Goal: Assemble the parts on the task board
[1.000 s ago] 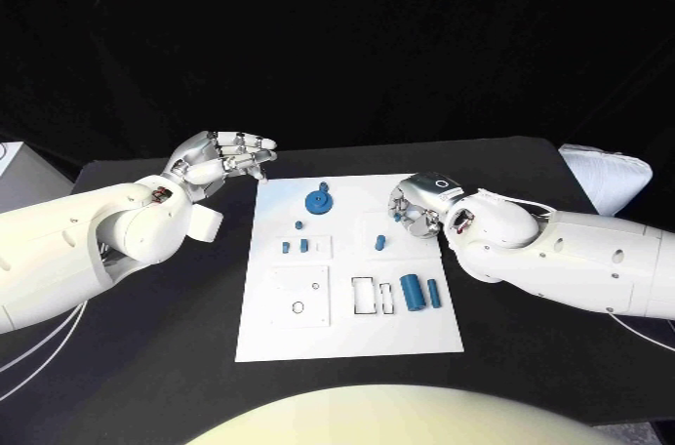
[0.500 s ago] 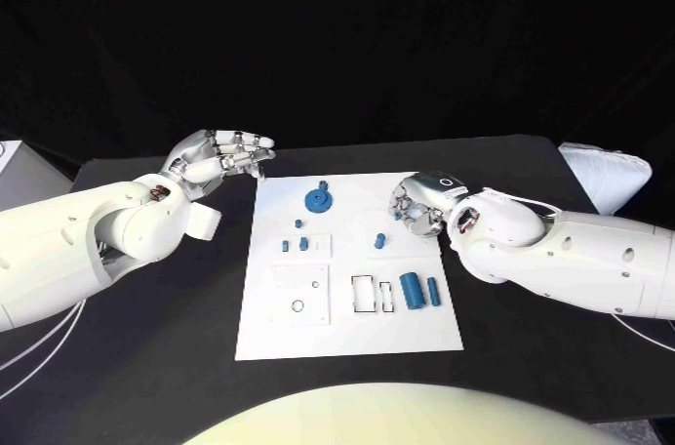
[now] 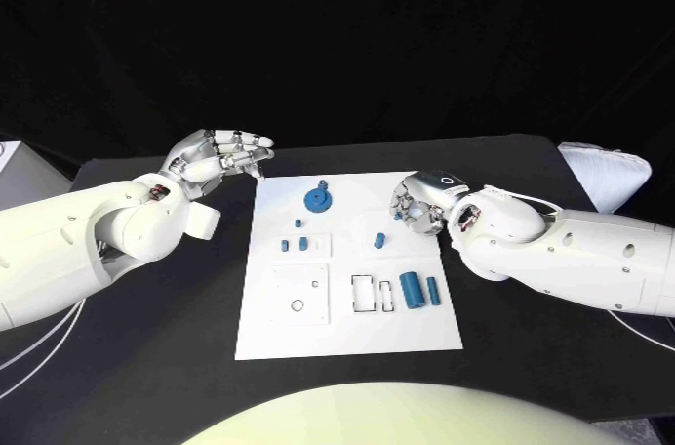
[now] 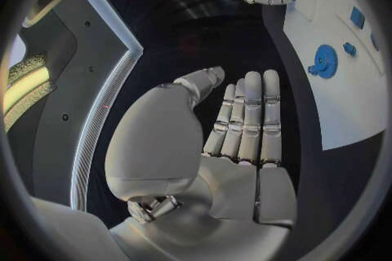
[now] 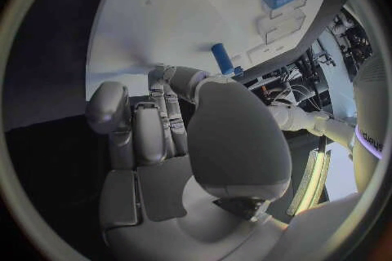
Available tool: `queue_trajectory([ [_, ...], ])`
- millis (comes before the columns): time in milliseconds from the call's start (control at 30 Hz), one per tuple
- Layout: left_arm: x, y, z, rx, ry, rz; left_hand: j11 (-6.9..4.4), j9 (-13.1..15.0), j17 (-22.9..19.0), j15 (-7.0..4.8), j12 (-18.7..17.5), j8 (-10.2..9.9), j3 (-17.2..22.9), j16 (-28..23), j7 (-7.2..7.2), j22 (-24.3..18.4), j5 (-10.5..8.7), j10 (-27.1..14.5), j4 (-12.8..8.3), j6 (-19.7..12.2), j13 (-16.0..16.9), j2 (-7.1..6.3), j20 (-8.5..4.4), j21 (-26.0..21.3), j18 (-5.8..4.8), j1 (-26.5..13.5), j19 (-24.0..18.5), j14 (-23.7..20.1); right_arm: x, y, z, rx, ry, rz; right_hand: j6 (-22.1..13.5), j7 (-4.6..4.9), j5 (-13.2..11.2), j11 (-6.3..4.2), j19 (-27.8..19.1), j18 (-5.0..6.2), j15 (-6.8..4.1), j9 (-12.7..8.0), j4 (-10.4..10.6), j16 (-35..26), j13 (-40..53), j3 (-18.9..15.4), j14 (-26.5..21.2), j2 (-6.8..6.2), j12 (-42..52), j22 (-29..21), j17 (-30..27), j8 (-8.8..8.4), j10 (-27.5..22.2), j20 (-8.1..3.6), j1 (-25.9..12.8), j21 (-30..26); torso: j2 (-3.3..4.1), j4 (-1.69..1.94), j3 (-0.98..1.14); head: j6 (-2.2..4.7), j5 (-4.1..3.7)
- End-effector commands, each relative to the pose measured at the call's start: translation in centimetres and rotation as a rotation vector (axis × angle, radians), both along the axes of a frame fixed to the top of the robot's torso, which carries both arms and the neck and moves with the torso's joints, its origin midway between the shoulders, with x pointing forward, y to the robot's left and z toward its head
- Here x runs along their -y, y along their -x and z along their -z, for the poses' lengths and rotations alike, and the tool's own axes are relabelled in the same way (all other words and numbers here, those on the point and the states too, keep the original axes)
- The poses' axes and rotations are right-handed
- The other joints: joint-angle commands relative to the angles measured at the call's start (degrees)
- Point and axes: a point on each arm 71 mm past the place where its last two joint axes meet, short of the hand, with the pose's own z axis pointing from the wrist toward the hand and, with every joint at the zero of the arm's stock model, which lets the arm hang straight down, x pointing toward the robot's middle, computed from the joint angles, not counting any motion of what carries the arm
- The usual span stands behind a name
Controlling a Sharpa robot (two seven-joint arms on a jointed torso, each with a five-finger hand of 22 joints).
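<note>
Silver fingers of the left hand (image 3: 222, 155) are hovering over the black worktop (image 3: 169, 347) just beyond the far left corner of the white task board (image 3: 349, 323). In the left wrist view this hand (image 4: 237, 137) is lying flat with its fingers straight and side by side, holding nothing.

On the board, going rightwards, two small blue pegs (image 3: 295, 244) are standing on a raised square, and below them a second square with a ring hole (image 3: 298, 305) is lying bare. Near the far edge a blue gear (image 3: 321, 202) is lying flat with a small blue knob (image 3: 322, 185) just beyond it. Right of the pegs a single blue pin (image 3: 379, 239) is sitting apart from the rest. Toward the near right, two outlined slots (image 3: 373, 294) are showing, and beside them a thick blue cylinder (image 3: 411, 290) and a thinner blue rod (image 3: 435, 292) are lying side by side.

At the board's right edge the right hand (image 3: 417, 208) is hanging with its fingers curled downward over the white surface, close to the single pin. In the right wrist view this hand (image 5: 176, 137) is bending its fingers inward with a small blue part between them, the pin (image 5: 222, 59) lying just past the fingertips, not touching them.
</note>
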Motion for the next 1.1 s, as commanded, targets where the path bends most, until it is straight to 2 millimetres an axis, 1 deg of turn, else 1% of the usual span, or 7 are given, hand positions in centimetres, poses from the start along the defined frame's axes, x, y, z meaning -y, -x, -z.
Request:
queue_trajectory([
  [33, 0.16, -0.02, -0.06, -0.001, 0.009, 0.003, 0.12, -0.1, -0.1, 0.33, -0.3, -0.4, -0.2, -0.2, 0.04, -0.1, 0.08, -0.3, -0.1, -0.4, -0.1, -0.10, 0.21, -0.3, 0.71, 0.5, 0.3, 0.1, 0.10, -0.05, 0.21, -0.015, 0.013, -0.001, 0.4, 0.17, -0.1, -0.33, 0.0, -0.70, -0.30, 0.0, 0.0, -0.4, -0.1, 0.3, 0.8, 0.18, -0.1, 0.0, -0.1, -0.08, 0.5, -0.07, -0.6, -0.1, 0.03, 0.03, 0.00, 0.05, -0.09],
  [100, 0.17, -0.02, -0.05, -0.002, 0.009, 0.004, 0.14, -0.1, -0.1, 0.35, -0.4, -0.4, -0.2, -0.2, 0.07, -0.1, 0.08, -0.4, -0.1, -0.5, -0.1, -0.10, 0.22, -0.3, 0.70, 0.5, 0.3, 0.1, 0.13, -0.13, 0.22, -0.016, 0.011, 0.002, 0.3, 0.23, -0.1, -0.27, -0.1, -0.66, -0.27, 0.0, -0.1, -0.6, -0.1, 0.3, 0.8, 0.13, -0.2, -0.1, -0.3, -0.16, 0.4, -0.05, -0.7, -0.4, 0.02, 0.03, -0.01, 0.03, -0.10],
  [233, 0.18, -0.02, -0.04, -0.003, 0.009, 0.005, 0.14, -0.1, -0.1, 0.35, -0.4, -0.4, -0.2, -0.2, 0.07, -0.1, 0.08, -0.4, -0.1, -0.5, -0.1, -0.10, 0.22, -0.3, 0.70, 0.5, 0.3, 0.1, 0.16, -0.25, 0.23, -0.020, 0.005, 0.004, -2.8, 1.59, -0.3, 0.94, -1.1, -0.49, 0.63, -0.5, -0.8, -1.6, -0.9, 0.3, 0.2, -0.76, -1.7, -0.5, -1.4, -2.13, -2.2, 0.50, -1.4, -2.1, 0.00, 0.01, -0.03, -0.02, -0.14],
  [433, 0.18, -0.02, -0.03, -0.005, 0.008, 0.006, 0.17, -0.1, -0.1, 0.36, -0.4, -0.4, -0.2, -0.3, 0.09, -0.1, 0.08, -0.5, -0.1, -0.5, -0.1, -0.10, 0.23, -0.3, 0.70, 0.5, 0.3, 0.2, 0.11, -0.36, 0.27, -0.025, -0.002, 0.001, -4.8, 2.61, -0.6, 2.07, -2.4, -0.08, 1.58, -0.9, -1.2, -2.7, -2.1, 0.3, -0.7, -1.76, -1.7, -1.1, -2.7, -3.87, -5.8, 1.37, -2.1, -4.5, 0.01, 0.03, -0.03, -0.04, -0.18],
  [667, 0.15, -0.01, -0.02, -0.006, 0.008, 0.006, 0.17, -0.1, -0.1, 0.36, -0.4, -0.4, -0.2, -0.3, 0.09, -0.1, 0.08, -0.5, -0.1, -0.5, -0.1, -0.10, 0.23, -0.3, 0.70, 0.5, 0.3, 0.2, 0.04, -0.37, 0.34, -0.033, 0.001, -0.005, -5.5, 2.78, -0.9, 2.38, -3.0, 0.13, 1.87, -1.1, -1.3, -3.1, -2.4, 0.1, -1.1, -2.33, -1.7, -1.4, -3.2, -4.56, -7.1, 1.71, -2.3, -5.5, 0.02, 0.04, -0.05, -0.17, -0.19],
  [833, 0.12, 0.00, -0.02, -0.007, 0.008, 0.006, 0.17, -0.1, -0.1, 0.36, -0.4, -0.4, -0.2, -0.3, 0.09, -0.1, 0.08, -0.5, -0.1, -0.5, -0.1, -0.10, 0.23, -0.3, 0.70, 0.5, 0.3, 0.2, 0.07, -0.32, 0.43, -0.046, 0.009, -0.010, -6.4, 2.52, -0.5, 2.48, -3.7, 0.43, 2.09, -1.3, -1.5, -3.6, -2.5, -1.0, -1.8, -3.38, -1.5, -1.8, -3.9, -5.46, -8.8, 2.10, -2.8, -6.9, 0.00, 0.01, -0.04, -0.22, -0.18],
  [1100, 0.07, 0.00, -0.01, -0.009, 0.008, 0.006, 0.19, -0.1, -0.1, 0.39, -0.4, -0.4, -0.2, -0.4, 0.11, -0.1, 0.09, -0.5, -0.2, -0.6, -0.2, 0.11, 0.26, -0.3, 0.71, 0.7, 0.4, 0.2, -0.21, -0.04, 0.33, -0.045, 0.003, -0.028, -6.0, 2.38, 0.0, 2.26, -3.7, 0.44, 1.99, -1.1, -1.4, -3.2, -2.3, -2.1, -1.8, -3.52, -0.6, -1.6, -3.6, -5.44, -8.1, 2.18, -3.1, -6.8, 0.05, 0.01, 0.00, -0.32, -0.14],
])
